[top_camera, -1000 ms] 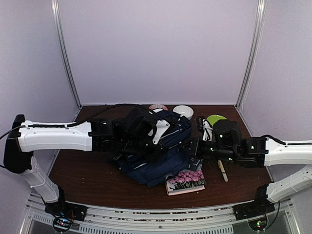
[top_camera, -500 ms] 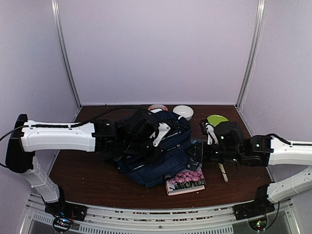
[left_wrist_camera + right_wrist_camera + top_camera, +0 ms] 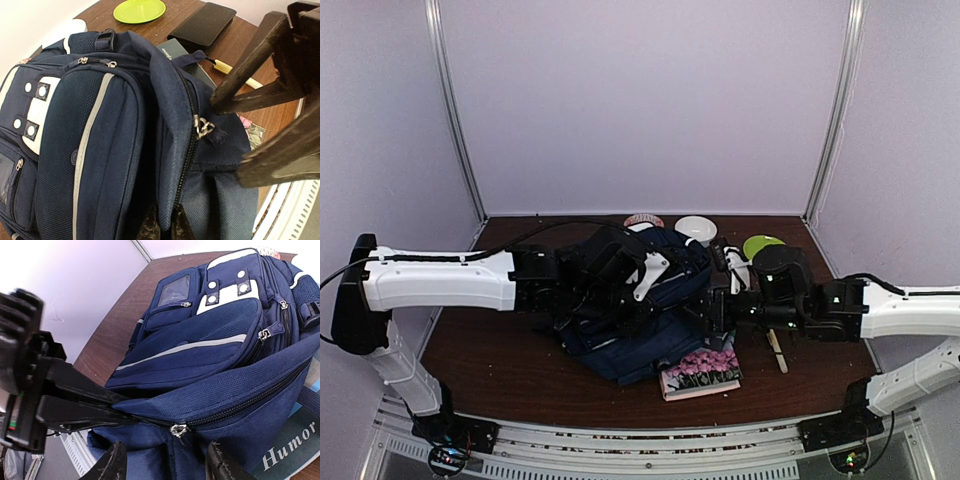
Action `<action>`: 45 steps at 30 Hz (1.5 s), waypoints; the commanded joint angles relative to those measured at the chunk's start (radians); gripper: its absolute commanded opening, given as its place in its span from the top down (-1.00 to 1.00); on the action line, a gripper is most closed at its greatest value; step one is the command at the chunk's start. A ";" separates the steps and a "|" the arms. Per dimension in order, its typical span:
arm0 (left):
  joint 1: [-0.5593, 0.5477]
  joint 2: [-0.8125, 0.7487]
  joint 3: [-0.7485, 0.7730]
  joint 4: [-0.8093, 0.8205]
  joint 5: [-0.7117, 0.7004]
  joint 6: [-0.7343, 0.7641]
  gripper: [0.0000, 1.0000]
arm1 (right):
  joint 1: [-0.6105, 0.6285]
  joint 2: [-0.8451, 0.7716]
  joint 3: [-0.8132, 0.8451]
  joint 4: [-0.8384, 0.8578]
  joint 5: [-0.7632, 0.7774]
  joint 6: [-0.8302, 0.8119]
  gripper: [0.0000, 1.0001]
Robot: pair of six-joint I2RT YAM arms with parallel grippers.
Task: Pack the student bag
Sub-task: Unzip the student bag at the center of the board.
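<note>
The student bag [image 3: 645, 315] lies in the middle of the table, navy with white patches and a grey stripe [image 3: 200, 345]. My left gripper [image 3: 172, 220] is shut on the bag's fabric edge beside the main zipper, holding that flap up. In the right wrist view its dark fingers [image 3: 80, 400] reach in from the left and pinch the same edge. My right gripper [image 3: 167, 462] stands open just in front of the silver zipper pull [image 3: 178, 430], which hangs free between its fingers. From above, the right gripper [image 3: 708, 312] sits at the bag's right side.
A teal book marked "Humor" [image 3: 292, 450] lies under the bag's right end. A flower-covered book [image 3: 700, 372] lies near the front edge. A green plate [image 3: 763, 243], white bowl [image 3: 696, 229], black case [image 3: 202, 27] and yellow marker [image 3: 235, 72] lie to the right and back.
My right gripper has opened and let go at the zipper, shifting slightly left toward the bag. The left gripper keeps its hold on the bag's edge.
</note>
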 commanded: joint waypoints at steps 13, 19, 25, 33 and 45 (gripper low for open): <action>0.006 -0.073 0.010 0.043 -0.006 0.006 1.00 | -0.011 0.059 0.007 0.035 -0.004 -0.013 0.39; 0.006 -0.083 0.003 0.043 -0.004 0.003 1.00 | -0.012 0.075 0.016 0.024 0.020 -0.019 0.65; 0.006 -0.092 -0.002 0.037 -0.012 0.000 1.00 | -0.012 0.054 0.009 0.036 0.018 -0.016 1.00; 0.005 -0.133 -0.051 0.001 -0.062 -0.020 1.00 | -0.013 -0.042 0.015 -0.069 0.102 -0.017 1.00; 0.003 -0.394 -0.312 -0.021 -0.142 -0.063 1.00 | -0.107 -0.086 -0.018 -0.085 0.114 -0.023 1.00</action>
